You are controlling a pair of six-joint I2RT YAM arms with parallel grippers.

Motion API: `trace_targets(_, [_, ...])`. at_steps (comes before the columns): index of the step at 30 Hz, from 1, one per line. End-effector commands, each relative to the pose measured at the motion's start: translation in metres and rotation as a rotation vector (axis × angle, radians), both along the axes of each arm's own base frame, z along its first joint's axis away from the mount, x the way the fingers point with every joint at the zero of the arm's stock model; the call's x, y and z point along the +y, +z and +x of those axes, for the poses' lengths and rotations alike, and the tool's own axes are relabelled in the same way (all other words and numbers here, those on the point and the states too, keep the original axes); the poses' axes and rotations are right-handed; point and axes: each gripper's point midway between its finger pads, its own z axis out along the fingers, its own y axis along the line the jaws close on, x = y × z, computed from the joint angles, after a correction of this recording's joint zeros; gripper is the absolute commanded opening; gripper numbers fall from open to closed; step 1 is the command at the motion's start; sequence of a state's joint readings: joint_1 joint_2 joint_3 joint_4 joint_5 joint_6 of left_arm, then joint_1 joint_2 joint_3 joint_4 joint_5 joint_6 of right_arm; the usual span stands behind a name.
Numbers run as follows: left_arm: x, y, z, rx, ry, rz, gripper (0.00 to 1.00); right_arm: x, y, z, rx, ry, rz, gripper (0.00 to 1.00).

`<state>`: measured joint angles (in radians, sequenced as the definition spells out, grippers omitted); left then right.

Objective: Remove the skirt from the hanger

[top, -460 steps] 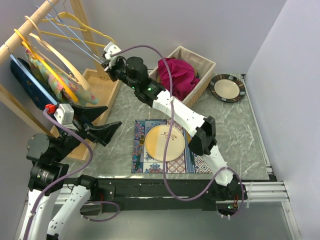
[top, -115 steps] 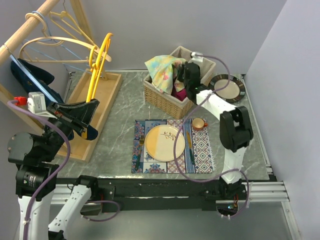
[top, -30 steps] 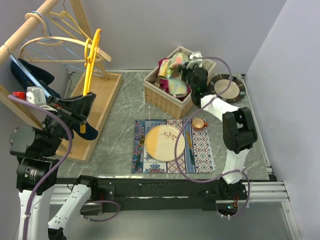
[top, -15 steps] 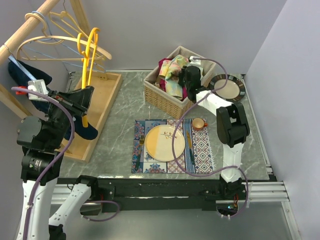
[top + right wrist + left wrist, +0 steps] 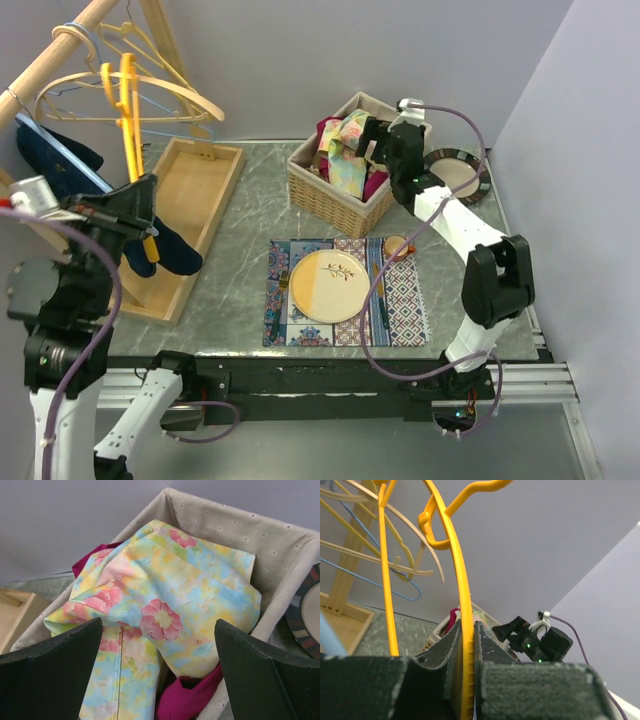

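- the skirt (image 5: 165,610) – pale yellow and blue with pink flowers – lies crumpled in the basket (image 5: 235,525), on top of a magenta cloth (image 5: 187,700); one strip of it trails toward the basket's near rim.
- the basket stands near the table's (image 5: 240,250) far edge, right of its middle.
- the right gripper (image 5: 378,140) hangs just above the basket; in the right wrist view its fingers (image 5: 55,665) stand wide apart on either side of the skirt and hold nothing.
- the left gripper (image 5: 465,635) is up by the table's left edge, its jaws drawn narrow and clamped on the wire of a yellow hanger (image 5: 455,555).
- that hanger stands nearly upright and carries no cloth; i cannot tell whether its hook touches the rack's wooden rail (image 5: 60,60).
- wooden and blue hangers hang from the rail behind it, and a navy garment (image 5: 178,252) droops below the left gripper, over the near end of a wooden tray (image 5: 195,200).
- the tray lies along the table's left edge.
- a patterned placemat (image 5: 405,310) sits at the near edge's middle, with a yellow plate (image 5: 330,285) on its left half and a small cup (image 5: 397,246) at its far right corner.
- a dark-rimmed plate (image 5: 462,182) rests in the table's far right corner, partly hidden by the right arm.
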<state>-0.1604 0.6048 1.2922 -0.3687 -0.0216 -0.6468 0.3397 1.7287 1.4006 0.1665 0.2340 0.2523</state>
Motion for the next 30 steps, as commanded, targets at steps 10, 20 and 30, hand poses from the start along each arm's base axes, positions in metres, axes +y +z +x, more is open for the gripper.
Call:
trace_targets(10, [0.031,0.01,-0.016,0.002,0.149,-0.069,0.01,-0.009,0.012,-0.036,0.011,0.018,0.027,1.0])
trace_targets(20, [0.042,0.01,0.013,0.033,0.213,-0.237,0.01,-0.015,0.02,-0.041,-0.001,0.012,-0.012,1.0])
trace_targets(30, [0.064,0.012,0.03,0.046,0.34,-0.335,0.01,-0.013,0.021,-0.038,0.002,0.014,-0.016,1.0])
